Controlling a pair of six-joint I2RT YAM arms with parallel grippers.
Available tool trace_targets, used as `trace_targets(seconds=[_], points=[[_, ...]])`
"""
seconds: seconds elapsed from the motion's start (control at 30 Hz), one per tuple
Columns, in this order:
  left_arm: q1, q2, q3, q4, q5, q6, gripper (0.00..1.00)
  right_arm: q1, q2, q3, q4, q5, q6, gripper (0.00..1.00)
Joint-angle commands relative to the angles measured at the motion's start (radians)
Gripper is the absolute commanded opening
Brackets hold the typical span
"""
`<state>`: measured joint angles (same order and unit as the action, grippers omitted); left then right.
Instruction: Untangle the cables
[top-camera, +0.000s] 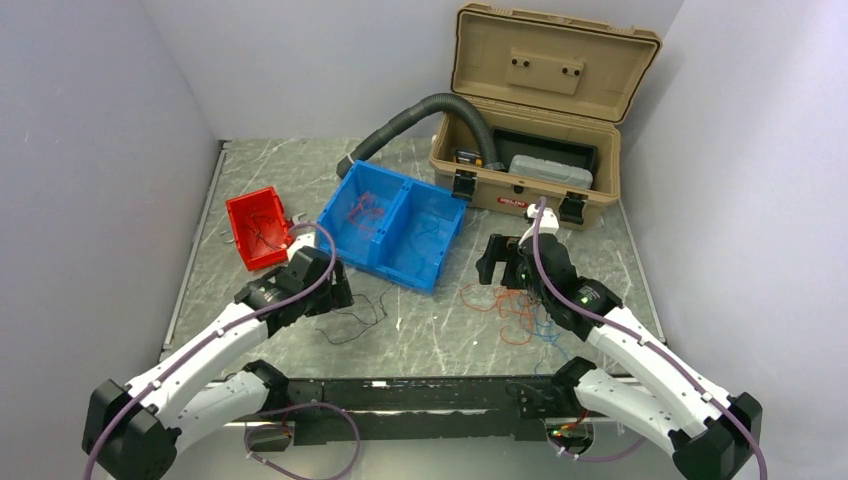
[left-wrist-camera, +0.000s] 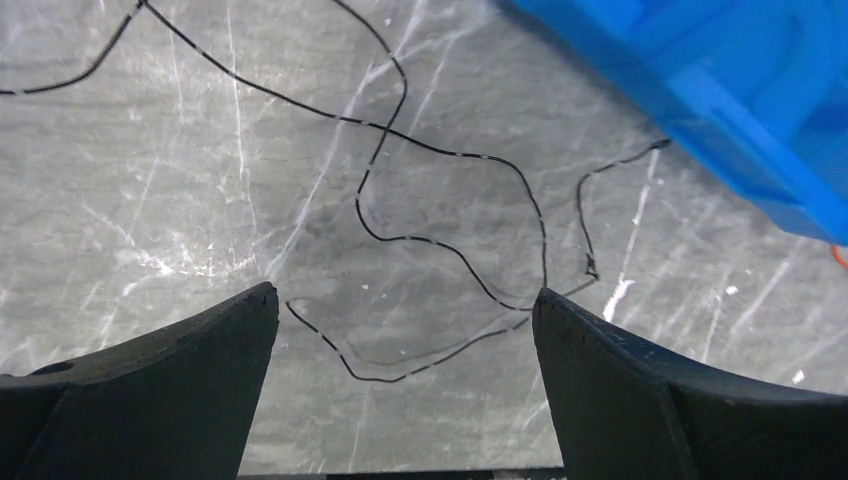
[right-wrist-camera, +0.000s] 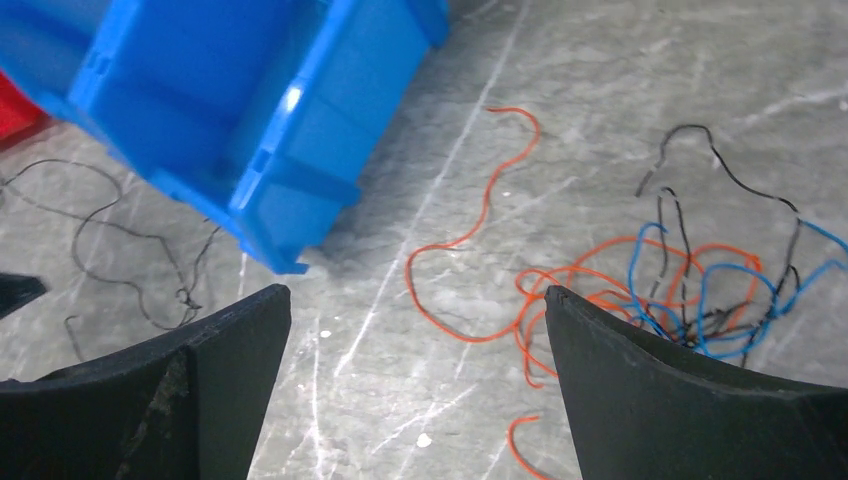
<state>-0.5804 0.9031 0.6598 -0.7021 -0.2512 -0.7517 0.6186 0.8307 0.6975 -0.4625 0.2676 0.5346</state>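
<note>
A tangle of red, blue and black cables (top-camera: 515, 305) lies on the table at the right; it also shows in the right wrist view (right-wrist-camera: 680, 290). My right gripper (top-camera: 497, 262) hangs open and empty just left of it (right-wrist-camera: 418, 300). A loose black cable (top-camera: 355, 315) lies on the table in front of the blue bin (top-camera: 395, 225). My left gripper (top-camera: 340, 288) is open and empty above that black cable (left-wrist-camera: 440, 240), with its jaws either side of one loop (left-wrist-camera: 405, 300). Red cables (top-camera: 362, 212) lie in the blue bin's left compartment.
A red bin (top-camera: 258, 228) holding black wires stands left of the blue bin. An open tan toolbox (top-camera: 530, 110) stands at the back right, and a thick grey corrugated hose (top-camera: 420, 120) runs from it. The blue bin's corner is close to both grippers (left-wrist-camera: 720, 90) (right-wrist-camera: 230, 100).
</note>
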Motion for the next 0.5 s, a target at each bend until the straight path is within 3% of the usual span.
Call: trace_targets(seconds=[0.0, 0.33, 0.47], points=[[0.029, 0.027, -0.076, 0.201, -0.034, -0.086, 0.99, 0.001, -0.025, -0.001, 0.106, -0.115, -0.062, 1.00], [0.082, 0.245, -0.101, 0.401, -0.166, -0.082, 0.87, 0.002, -0.043, 0.024, 0.105, -0.133, -0.093, 1.00], [0.101, 0.354, -0.060, 0.378, -0.220, -0.105, 0.73, 0.001, -0.072, 0.026, 0.105, -0.107, -0.091, 0.99]])
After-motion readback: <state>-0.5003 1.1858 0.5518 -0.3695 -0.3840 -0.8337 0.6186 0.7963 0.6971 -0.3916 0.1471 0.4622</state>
